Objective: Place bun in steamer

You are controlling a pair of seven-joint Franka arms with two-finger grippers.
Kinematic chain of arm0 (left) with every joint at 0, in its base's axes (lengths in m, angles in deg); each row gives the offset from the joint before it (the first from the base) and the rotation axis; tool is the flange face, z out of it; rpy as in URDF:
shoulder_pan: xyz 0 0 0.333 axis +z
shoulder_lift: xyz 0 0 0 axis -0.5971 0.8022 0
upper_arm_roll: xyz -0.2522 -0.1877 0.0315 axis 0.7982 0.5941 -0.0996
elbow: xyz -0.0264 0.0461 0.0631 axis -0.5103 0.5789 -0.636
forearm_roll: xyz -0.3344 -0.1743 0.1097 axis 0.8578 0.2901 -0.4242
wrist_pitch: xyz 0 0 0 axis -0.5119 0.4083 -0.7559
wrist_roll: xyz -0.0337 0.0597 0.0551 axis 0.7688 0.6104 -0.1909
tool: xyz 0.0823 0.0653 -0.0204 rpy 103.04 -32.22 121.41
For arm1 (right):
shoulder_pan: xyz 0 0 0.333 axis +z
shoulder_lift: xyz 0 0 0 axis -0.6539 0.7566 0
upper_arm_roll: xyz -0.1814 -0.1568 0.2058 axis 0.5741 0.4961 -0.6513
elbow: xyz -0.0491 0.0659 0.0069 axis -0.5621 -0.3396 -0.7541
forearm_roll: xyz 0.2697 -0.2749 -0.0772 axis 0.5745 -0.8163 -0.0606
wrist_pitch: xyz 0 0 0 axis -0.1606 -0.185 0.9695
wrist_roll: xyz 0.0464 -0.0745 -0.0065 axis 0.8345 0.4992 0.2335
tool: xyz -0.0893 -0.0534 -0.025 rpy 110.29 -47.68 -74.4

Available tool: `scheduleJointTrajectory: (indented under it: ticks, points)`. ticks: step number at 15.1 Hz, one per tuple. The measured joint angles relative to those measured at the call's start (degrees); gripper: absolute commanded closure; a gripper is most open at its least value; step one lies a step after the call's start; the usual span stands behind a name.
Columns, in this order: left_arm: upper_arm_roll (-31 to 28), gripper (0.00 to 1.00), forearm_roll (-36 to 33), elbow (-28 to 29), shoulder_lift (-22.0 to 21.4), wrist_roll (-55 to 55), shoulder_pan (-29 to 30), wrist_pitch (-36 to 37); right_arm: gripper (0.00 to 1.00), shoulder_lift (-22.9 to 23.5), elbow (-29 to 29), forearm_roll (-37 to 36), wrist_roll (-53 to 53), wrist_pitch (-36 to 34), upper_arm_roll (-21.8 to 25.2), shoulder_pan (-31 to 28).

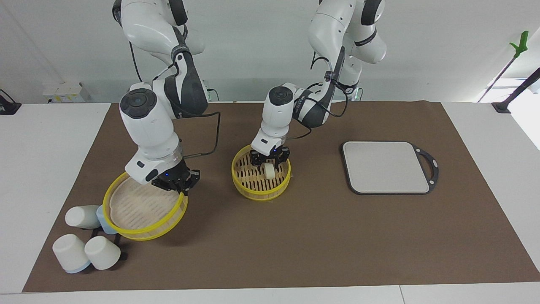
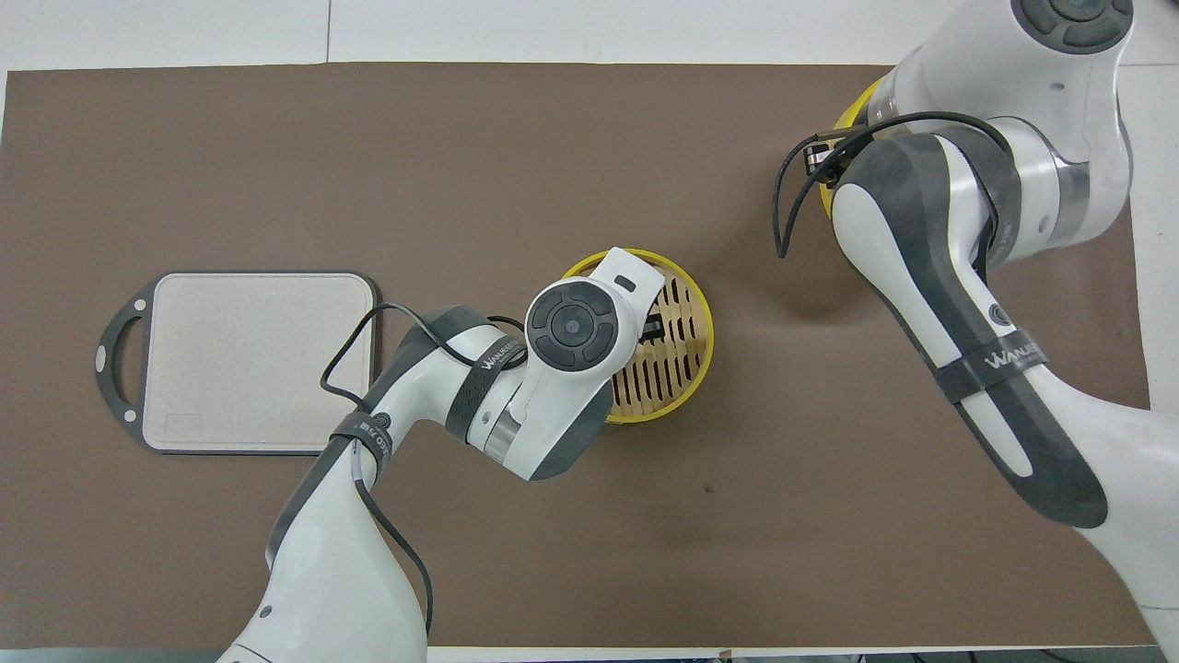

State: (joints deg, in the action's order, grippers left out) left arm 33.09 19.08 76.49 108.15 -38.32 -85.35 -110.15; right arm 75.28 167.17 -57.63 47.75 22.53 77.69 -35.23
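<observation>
Inside the steamer (image 1: 282,185), the left claw (image 1: 269,165) lets go of the bun (image 1: 268,171).

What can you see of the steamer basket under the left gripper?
The steamer basket is round and shallow, with a bright yellow rim and a pale slatted bamboo floor. It sits upright and uncovered on the brown mat at mid-table. The left gripper reaches down into it, letting go of the small cream-white bun at or just above the slats. The basket's lid is off: the right gripper grips its rim and holds it tilted, toward the right arm's end of the table.
</observation>
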Motion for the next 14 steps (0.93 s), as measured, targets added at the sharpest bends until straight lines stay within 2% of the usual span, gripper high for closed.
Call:
scheduleJointTrajectory:
  ticks: [3,7,10,14]
  points:
    - [-1.06,0.00,0.06,-0.34,-4.55,-0.18,1.41,7.86,1.00,-0.04,0.03,1.47,-1.30,0.03,-0.30,0.34]
    - [-1.61,0.00,0.06,-0.40,-15.65,1.48,9.14,20.83,1.00,-0.31,0.34,1.74,-9.65,0.27,-0.61,4.48]
    - [-2.03,0.00,0.05,-0.32,-20.75,6.69,14.93,26.88,1.00,-0.75,1.53,1.70,-21.57,1.52,-0.87,12.38]
    - [-2.64,0.00,-3.45,-0.43,-24.15,25.29,27.09,34.46,1.00,-0.39,2.49,0.64,-36.46,2.52,-0.86,23.69]
